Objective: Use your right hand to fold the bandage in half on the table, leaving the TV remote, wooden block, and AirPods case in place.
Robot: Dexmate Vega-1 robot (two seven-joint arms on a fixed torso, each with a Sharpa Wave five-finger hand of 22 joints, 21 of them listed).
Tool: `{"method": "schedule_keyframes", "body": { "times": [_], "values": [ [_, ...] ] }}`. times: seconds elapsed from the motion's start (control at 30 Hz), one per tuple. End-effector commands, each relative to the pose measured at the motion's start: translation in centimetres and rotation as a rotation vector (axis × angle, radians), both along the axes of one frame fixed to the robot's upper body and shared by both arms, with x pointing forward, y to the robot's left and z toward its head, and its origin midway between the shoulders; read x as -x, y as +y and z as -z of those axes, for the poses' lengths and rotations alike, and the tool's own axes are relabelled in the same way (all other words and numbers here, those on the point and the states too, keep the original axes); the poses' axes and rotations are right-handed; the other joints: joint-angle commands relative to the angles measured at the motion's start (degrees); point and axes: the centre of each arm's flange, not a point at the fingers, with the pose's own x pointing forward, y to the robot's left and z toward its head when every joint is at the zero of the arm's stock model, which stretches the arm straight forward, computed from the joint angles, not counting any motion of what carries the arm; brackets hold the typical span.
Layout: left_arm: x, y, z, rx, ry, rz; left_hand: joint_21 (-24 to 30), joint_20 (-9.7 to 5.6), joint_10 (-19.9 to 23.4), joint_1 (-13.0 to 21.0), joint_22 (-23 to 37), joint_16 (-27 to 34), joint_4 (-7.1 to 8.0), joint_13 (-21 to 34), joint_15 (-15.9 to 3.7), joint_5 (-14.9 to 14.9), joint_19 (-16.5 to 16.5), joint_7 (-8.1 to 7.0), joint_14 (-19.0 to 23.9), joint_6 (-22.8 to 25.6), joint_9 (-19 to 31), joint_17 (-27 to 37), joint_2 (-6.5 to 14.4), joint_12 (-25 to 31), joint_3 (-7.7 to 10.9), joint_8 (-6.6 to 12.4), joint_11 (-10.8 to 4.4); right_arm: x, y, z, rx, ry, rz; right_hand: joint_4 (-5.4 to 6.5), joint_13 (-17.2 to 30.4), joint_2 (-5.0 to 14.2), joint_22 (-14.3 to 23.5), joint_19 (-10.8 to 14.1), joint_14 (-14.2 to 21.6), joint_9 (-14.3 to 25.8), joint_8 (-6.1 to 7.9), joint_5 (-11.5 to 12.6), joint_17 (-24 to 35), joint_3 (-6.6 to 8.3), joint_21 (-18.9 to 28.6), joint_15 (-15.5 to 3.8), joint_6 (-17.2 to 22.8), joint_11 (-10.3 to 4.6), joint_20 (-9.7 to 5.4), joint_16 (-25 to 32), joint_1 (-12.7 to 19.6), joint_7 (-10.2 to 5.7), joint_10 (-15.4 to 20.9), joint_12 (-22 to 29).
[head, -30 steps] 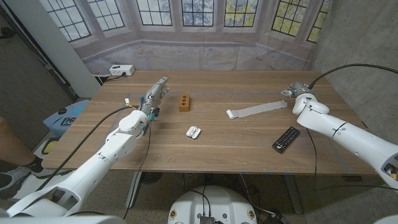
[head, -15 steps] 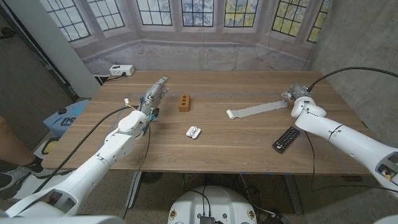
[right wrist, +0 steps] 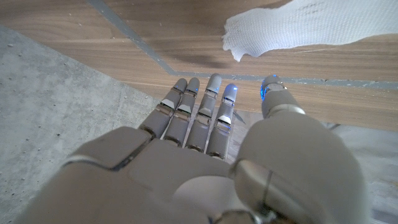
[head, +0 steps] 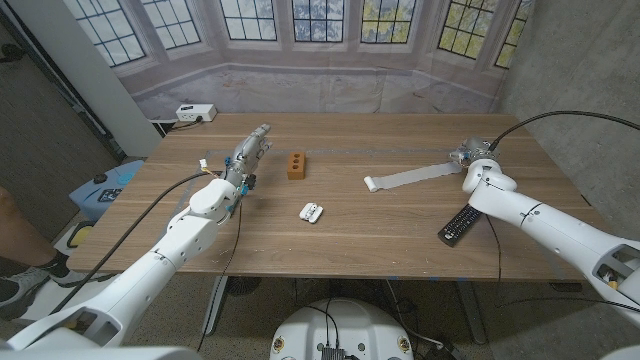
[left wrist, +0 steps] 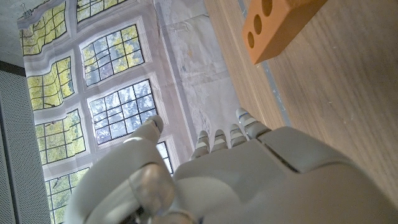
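Note:
The white bandage (head: pixel 412 176) lies stretched out as a strip on the right half of the wooden table (head: pixel 350 235), its left end rolled up. My right hand (head: pixel 471 152) hovers at the strip's right end with straight fingers (right wrist: pixel 211 112) and holds nothing; the bandage end (right wrist: pixel 298 28) lies just beyond the fingertips. The black TV remote (head: pixel 460 223) sits near my right forearm. The orange wooden block (head: pixel 296 165) (left wrist: pixel 280 25) and the white AirPods case (head: pixel 311 211) lie mid-table. My left hand (head: pixel 252 150) is stretched out left of the block, holding nothing.
A white power box (head: pixel 195 113) sits at the table's far left corner. The table's right edge (head: pixel 560 175) runs close behind my right hand. A person's leg (head: pixel 12 235) shows at the far left, beside a blue object (head: pixel 105 190) on the floor.
My right arm has lowered a little, bringing the hand closer to the bandage's right end. The left arm and the objects are unmoved.

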Motion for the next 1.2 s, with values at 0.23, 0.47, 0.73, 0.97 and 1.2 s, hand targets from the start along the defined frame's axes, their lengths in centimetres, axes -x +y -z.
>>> {"method": "schedule_keyframes", "body": {
  "times": [0.23, 0.47, 0.73, 0.97, 1.2],
  "values": [
    [0.3, 0.0, 0.2, 0.0, 0.004, -0.004, -0.1, 0.34, 0.2, 0.2, 0.2, 0.2, -0.29, 0.3, 0.44, 0.3, 0.3, 0.2, 0.4, 0.8, 0.2, 0.3, 0.4, 0.4, 0.17, 0.52, -0.08, -0.2, 0.6, 1.1, 0.021, -0.002, 0.016, 0.11, 0.5, -0.13, 0.1, 0.7, 1.3, 0.2, 0.16, 0.2, 0.4, -0.19, 0.0, -7.95, 1.1, -0.03, -3.16, 0.3, 1.2, -0.2, 1.0, 0.7],
    [0.2, -0.4, 0.0, -0.01, 0.005, 0.003, -0.1, 0.35, 0.2, 0.2, 0.2, 0.2, -0.3, 0.3, 0.53, 0.3, 0.3, 0.23, 0.5, 1.0, 0.2, 0.3, 0.4, 0.4, 0.18, 0.54, -0.03, -0.2, 0.3, 1.8, 0.017, -0.003, 0.024, 0.24, 0.7, -0.09, 0.1, 0.9, 1.9, 0.2, 0.13, 0.2, 0.5, -0.38, 0.0, -8.03, 1.7, -0.07, -3.24, 0.5, 1.5, -0.31, 1.4, 1.0],
    [0.3, -0.6, -0.3, -0.019, 0.006, 0.001, -0.1, 0.37, 0.2, 0.2, 0.2, 0.2, -0.33, 0.3, 0.55, 0.3, 0.3, 0.26, 0.5, 1.1, 0.2, 0.3, 0.4, 0.4, 0.22, 0.55, 0.01, -0.4, 0.0, 2.4, 0.022, 0.004, 0.024, 0.35, 0.9, -0.1, 0.1, 1.1, 2.2, 0.2, 0.02, 0.2, 0.6, -0.63, -0.1, -8.27, 2.1, -0.38, -3.27, 0.5, 1.8, -0.34, 1.6, 1.2],
    [0.3, -0.9, -0.3, -0.024, 0.013, 0.001, -0.1, 0.4, 0.2, 0.2, 0.2, 0.2, -0.35, 0.3, 0.48, 0.3, 0.3, 0.22, 0.5, 1.2, 0.2, 0.3, 0.5, 0.4, 0.23, 0.53, 0.01, -0.6, -0.3, 3.0, 0.018, 0.006, 0.028, 0.47, 1.1, -0.03, 0.1, 1.2, 2.4, 0.2, -0.04, 0.2, 0.7, -0.83, -0.1, -8.36, 2.5, -0.48, -3.32, 0.5, 1.9, -0.43, 2.0, 1.4],
    [0.2, -1.1, -0.4, -0.025, 0.012, 0.002, -0.1, 0.37, 0.2, 0.2, 0.2, 0.2, -0.33, 0.3, 0.52, 0.3, 0.3, 0.22, 0.5, 1.3, 0.2, 0.4, 0.5, 0.4, 0.23, 0.52, 0.07, -0.7, -0.4, 3.1, 0.019, -0.007, 0.035, 0.5, 1.3, 0.07, 0.1, 1.4, 2.8, 0.3, -0.05, 0.2, 0.8, -0.98, -0.1, -8.39, 3.0, -0.54, -3.38, 0.5, 2.2, -0.54, 2.5, 1.8]
  ]
}}
